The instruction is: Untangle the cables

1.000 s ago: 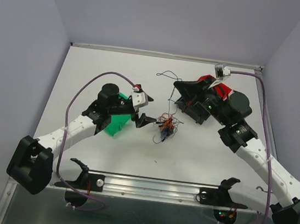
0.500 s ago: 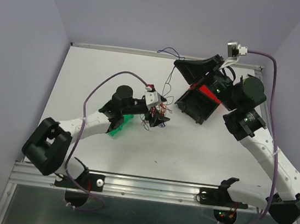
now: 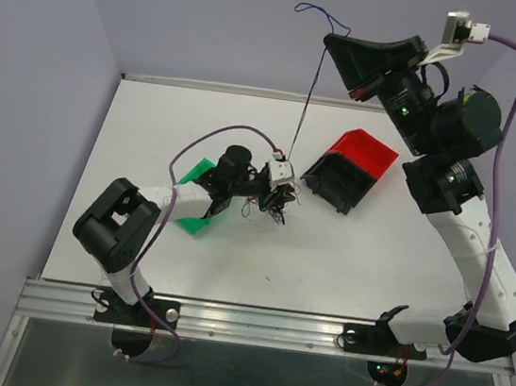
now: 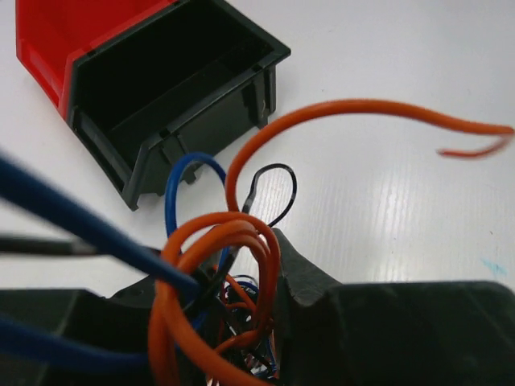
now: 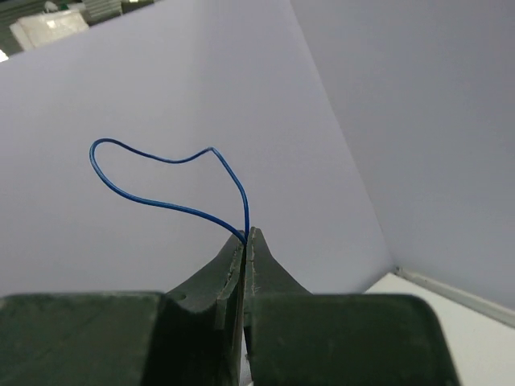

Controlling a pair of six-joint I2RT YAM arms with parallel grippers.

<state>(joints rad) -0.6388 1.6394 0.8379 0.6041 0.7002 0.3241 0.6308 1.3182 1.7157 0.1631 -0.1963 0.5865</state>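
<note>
The right gripper's (image 5: 245, 241) fingers are pressed together on the blue cable (image 5: 153, 203), whose free end curls above the tips in an open loop. In the top view this gripper (image 3: 332, 43) is lifted high over the far edge of the desk (image 3: 344, 261), and the blue cable (image 3: 311, 95) runs from it in a nearly straight, taut line down to the left gripper (image 3: 279, 196).

The left gripper's (image 4: 233, 297) fingers are closed around the tangled cables (image 4: 241, 233): orange-red loops, blue strands and thin black ones bunch in the narrow gap between them. One orange-red strand arcs out to the right above the desk, and a small black loop and a blue loop stick up from the knot.

The bundle sits low over the desk's middle. Just beyond it, to the right, lies a red and black bin (image 3: 348, 172), tipped with its opening facing the left wrist camera. A green bin (image 3: 195, 223) lies beside the left arm
</note>
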